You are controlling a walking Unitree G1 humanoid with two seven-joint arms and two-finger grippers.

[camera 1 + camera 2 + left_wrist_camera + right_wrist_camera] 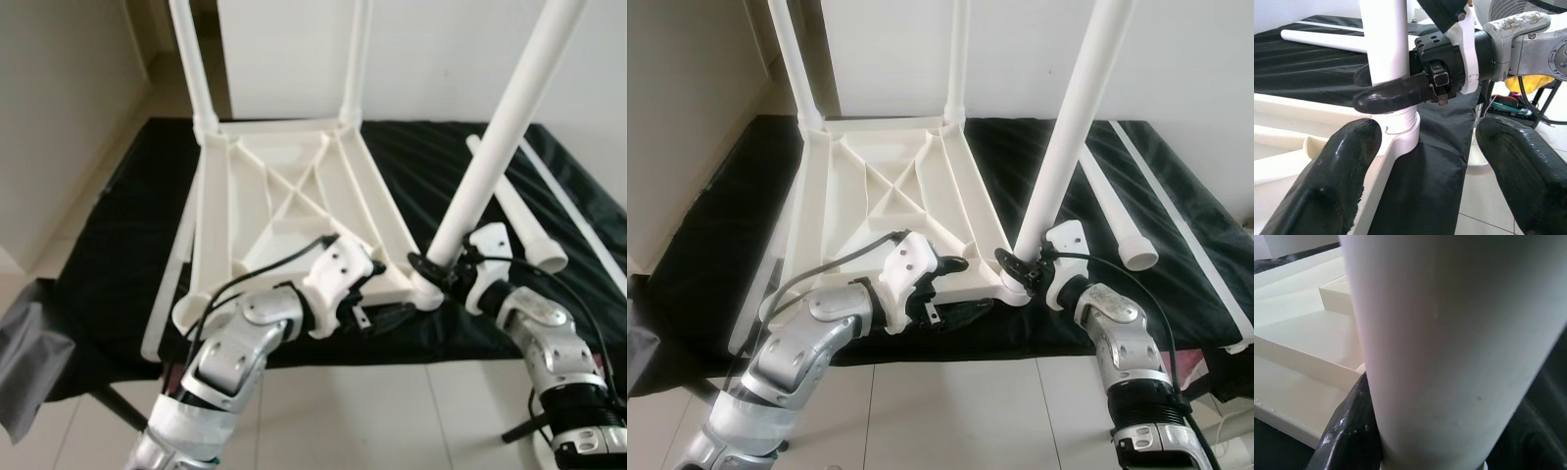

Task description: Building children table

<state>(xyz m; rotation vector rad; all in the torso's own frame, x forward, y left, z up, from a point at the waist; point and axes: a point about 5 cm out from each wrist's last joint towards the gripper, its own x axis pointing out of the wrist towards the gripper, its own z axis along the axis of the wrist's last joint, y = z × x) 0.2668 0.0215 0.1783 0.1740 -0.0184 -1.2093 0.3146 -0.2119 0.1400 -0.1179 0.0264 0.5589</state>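
The white table top (284,196) lies upside down on a black cloth (127,225). Two white legs (191,59) (358,59) stand in its far corners. A third leg (490,157) stands slightly tilted in the near right corner socket (428,291), and my right gripper (431,266) is shut on it just above the socket. The right wrist view has this leg (1449,342) close up with a black finger (1347,431) against it. My left gripper (387,292) is open at the table top's near edge, just left of that socket, one finger (1347,161) over the rim.
A loose white leg (519,211) lies on the cloth to the right, with a thin white strip (578,211) beyond it. Another white strip (171,284) lies along the table top's left side. A grey object (29,362) sits at the lower left. White walls stand behind.
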